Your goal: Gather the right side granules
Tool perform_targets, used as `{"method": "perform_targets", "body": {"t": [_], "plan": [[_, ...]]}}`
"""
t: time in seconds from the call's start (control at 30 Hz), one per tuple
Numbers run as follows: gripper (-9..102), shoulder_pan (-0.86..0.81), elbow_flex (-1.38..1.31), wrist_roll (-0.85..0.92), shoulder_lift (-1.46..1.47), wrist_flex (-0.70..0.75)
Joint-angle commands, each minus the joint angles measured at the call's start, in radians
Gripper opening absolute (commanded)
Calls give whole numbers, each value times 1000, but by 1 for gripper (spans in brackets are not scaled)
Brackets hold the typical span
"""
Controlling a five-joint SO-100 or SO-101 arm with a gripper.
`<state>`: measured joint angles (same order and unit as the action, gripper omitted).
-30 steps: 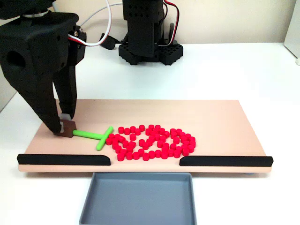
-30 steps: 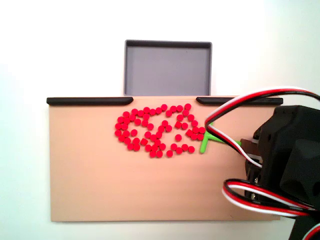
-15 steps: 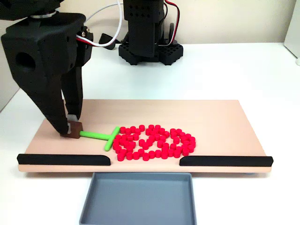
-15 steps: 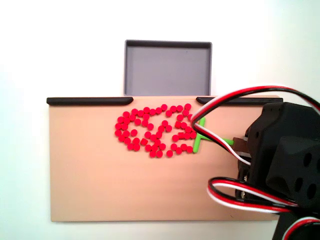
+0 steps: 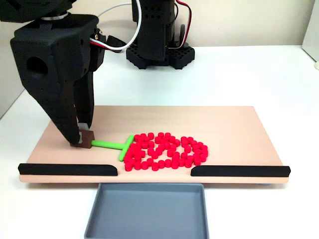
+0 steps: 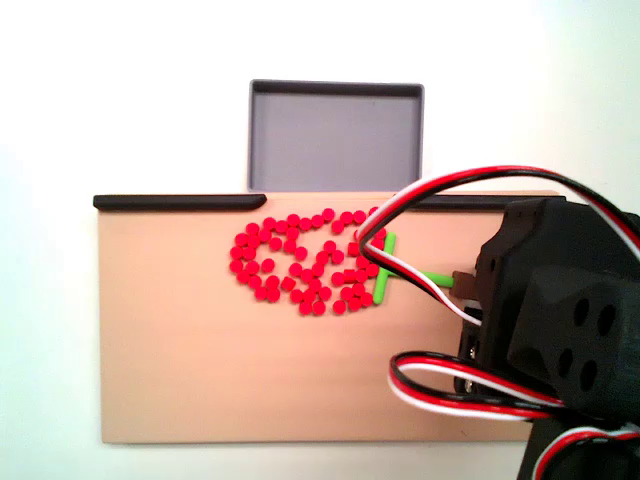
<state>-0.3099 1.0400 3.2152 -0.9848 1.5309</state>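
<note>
Gripping green T-shaped stick (image 5: 113, 145) by brown end block, gripper (image 5: 82, 140) fingers clamped on it. Crossbar touching left edge of red granules (image 5: 166, 151), clustered mid-board on wooden board (image 5: 234, 124), behind grey tray (image 5: 147, 211).

Bright, even indoor lighting in both fixed views, with soft shadows and mild overexposure

In a fixed view the white table (image 5: 239, 79) is brightly lit and slightly washed out, and the black arm (image 5: 55, 74) casts only a faint, diffuse shadow on the wooden board (image 5: 234, 124). In a fixed view from above, the table (image 6: 60, 90) is near blown-out white; the red granules (image 6: 300, 265) stay crisp, while the close arm (image 6: 560, 320) looks slightly soft. No strong glare
</note>
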Motion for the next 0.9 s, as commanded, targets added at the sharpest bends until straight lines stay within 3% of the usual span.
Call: {"method": "perform_targets", "body": {"t": [0.0,0.87], "plan": [[0,14,5,305,-14,8],[0,44,-5,247,-9,8]]}}
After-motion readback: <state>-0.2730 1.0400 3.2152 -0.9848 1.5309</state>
